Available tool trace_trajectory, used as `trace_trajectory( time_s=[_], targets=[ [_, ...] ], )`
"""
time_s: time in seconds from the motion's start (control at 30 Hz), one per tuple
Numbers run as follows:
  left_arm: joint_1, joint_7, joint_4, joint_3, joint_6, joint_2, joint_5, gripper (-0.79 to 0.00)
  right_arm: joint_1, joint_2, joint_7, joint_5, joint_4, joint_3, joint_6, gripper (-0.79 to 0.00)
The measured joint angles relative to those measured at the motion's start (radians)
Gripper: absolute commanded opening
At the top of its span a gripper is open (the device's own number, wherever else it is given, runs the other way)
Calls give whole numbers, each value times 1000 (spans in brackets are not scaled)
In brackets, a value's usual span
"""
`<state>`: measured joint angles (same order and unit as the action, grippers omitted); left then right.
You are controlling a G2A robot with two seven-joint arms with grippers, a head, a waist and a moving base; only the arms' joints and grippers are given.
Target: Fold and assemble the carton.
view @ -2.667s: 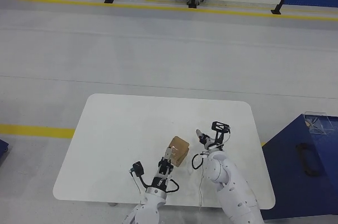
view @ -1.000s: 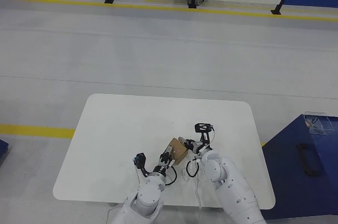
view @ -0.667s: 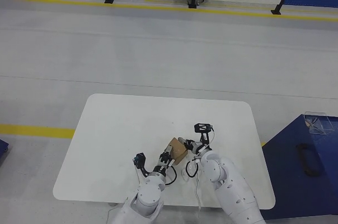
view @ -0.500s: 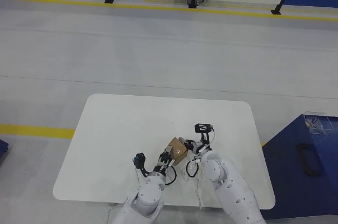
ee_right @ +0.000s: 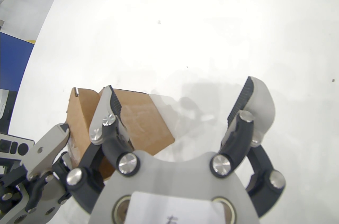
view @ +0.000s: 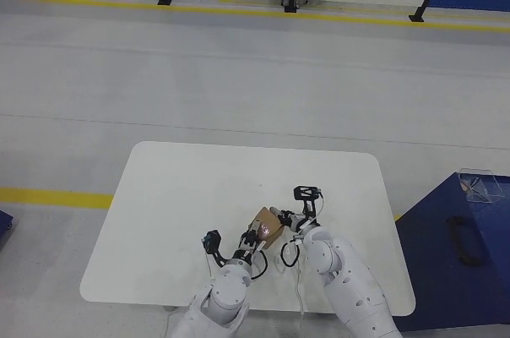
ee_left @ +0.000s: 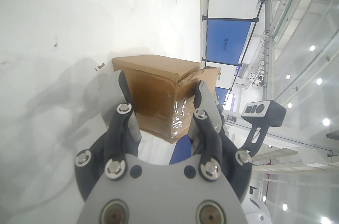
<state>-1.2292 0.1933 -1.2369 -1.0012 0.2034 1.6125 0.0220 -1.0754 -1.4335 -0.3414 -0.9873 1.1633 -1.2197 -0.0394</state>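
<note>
In the top view the brown carton (view: 268,225) is near the middle of the white table (view: 170,203), between the left gripper (view: 255,237) and the right gripper (view: 282,218). In the left wrist view the left gripper's fingers clamp opposite sides of the carton. In the right wrist view the right gripper's fingers are spread wide, one touching the carton's face and the other over bare table.

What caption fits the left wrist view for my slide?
Left gripper closed on the brown carton, white table behind it.

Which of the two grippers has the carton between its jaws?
The left gripper: its jaws flank the carton on opposite sides. The right gripper stands open beside it, gripping nothing.
</note>
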Motion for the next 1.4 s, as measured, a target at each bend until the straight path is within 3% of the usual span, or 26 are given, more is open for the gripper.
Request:
trace_trajectory(
  time_s=[0.1, 0.43, 0.57, 0.7, 0.9, 1.03, 1.13, 1.3, 1.4],
  targets=[
    [5, 1, 8, 1, 9, 2, 4, -437, 6, -1, -3, 3, -8, 5, -1, 0],
    [23, 12, 37, 3, 27, 11, 15, -413, 16, -3, 27, 39, -15, -6, -5, 0],
    [23, 12, 37, -2, 22, 13, 15, -413, -21, 4, 45, 85, 36, -35, 60, 0],
    [20, 14, 33, -5, 22, 14, 19, -416, -52, 16, -4, 33, 79, -32, 123, 0],
    [17, 10, 24, -16, 18, 15, 19, -400, -24, 9, -38, -12, 44, -1, 17, 0],
    [0, 18, -7, -27, -15, 14, 25, 0, 7, 3, -49, 8, 7, 13, 6, 0],
    [-23, 31, -44, -36, -55, 10, 47, 0, 13, 3, -52, 17, 5, 12, 20, 0],
    [-61, 61, -93, -37, -240, -4, 209, 0, 8, 10, -31, 72, 29, -41, 12, 0],
    [-60, 61, -92, -37, -227, -4, 206, 0, 20, 12, -7, 43, 16, -55, -40, 0]
  ],
)
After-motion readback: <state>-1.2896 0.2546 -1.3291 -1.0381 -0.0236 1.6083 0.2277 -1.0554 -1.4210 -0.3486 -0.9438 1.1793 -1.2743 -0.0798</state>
